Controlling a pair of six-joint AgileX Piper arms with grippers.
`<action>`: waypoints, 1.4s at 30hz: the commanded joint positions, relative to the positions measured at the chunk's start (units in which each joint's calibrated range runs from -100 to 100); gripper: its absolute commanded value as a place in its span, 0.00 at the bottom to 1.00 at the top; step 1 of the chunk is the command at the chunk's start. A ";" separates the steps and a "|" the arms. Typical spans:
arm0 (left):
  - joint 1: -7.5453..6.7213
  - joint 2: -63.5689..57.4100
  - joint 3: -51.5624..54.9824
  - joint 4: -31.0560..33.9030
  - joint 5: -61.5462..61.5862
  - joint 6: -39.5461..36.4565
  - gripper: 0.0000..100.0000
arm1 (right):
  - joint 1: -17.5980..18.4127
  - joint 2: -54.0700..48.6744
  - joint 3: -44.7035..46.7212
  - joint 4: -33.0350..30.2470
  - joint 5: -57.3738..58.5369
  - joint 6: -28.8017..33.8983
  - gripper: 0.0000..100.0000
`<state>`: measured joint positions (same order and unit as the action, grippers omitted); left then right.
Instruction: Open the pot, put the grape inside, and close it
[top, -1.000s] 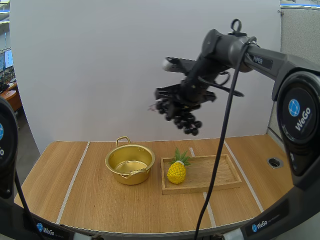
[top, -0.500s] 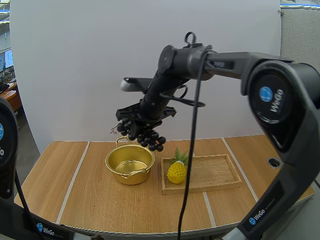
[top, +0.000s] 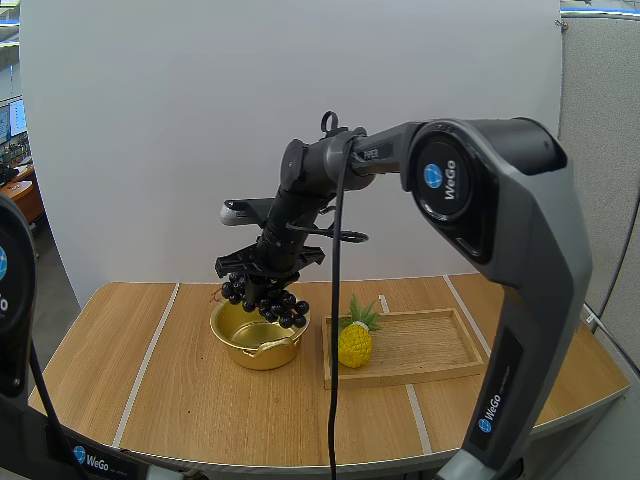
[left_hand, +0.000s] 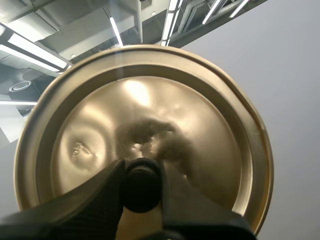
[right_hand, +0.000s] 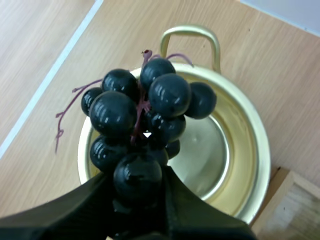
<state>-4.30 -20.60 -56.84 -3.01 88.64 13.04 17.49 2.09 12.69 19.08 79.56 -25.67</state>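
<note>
Left gripper (left_hand: 141, 172): fingers nearly closed, clamped on the black knob (left_hand: 141, 189) of the lid (left_hand: 200, 130); the gap is only as wide as the knob.
Lid: gold, round, knob side facing the left wrist camera, held in the air away from the pot.
Table (top: 200, 405): light wood, pale stripes (top: 148, 365) running front to back.
Wooden tray (top: 430, 342): lies flat on the table just right of the pot; its corner (right_hand: 287, 212) shows beside the pot rim in the right wrist view.
Pineapple (top: 353, 344): yellow, upright, at the left end of the tray, near the pot.
Pot (top: 262, 356): gold, open, no lid on it, standing on the table left of the tray. The inside is bare metal in the right wrist view (right_hand: 255, 150), with the loop handle (right_hand: 190, 34) on the far side.
Grapes (top: 270, 300): dark bunch pinched at its upper part, hanging over the pot mouth. The lowest berries are about level with the rim; cannot tell if they touch it. In the right wrist view the bunch (right_hand: 145, 115) sits right over the pot opening.
Right gripper (top: 262, 278): partly open, fingers pressed on the grapes on either side, same grip seen close up (right_hand: 136, 197).
Right arm (top: 345, 160): stretched across from the right, angled down toward the pot.
</note>
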 joint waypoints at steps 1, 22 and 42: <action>-0.19 -0.27 -0.24 0.67 -2.20 -0.19 0.00 | 0.06 2.13 -2.42 -1.39 -0.70 -0.36 0.00; -0.19 -0.27 -0.24 0.67 -2.20 -0.19 0.00 | 0.06 14.74 -2.42 -1.79 -7.52 -0.36 0.00; -0.19 -0.27 -0.24 0.67 -2.20 -0.19 0.00 | 0.06 15.42 -9.53 1.00 1.53 -1.96 1.00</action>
<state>-4.30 -20.60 -56.84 -3.01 88.64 13.04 17.57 17.90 6.09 18.49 80.35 -27.35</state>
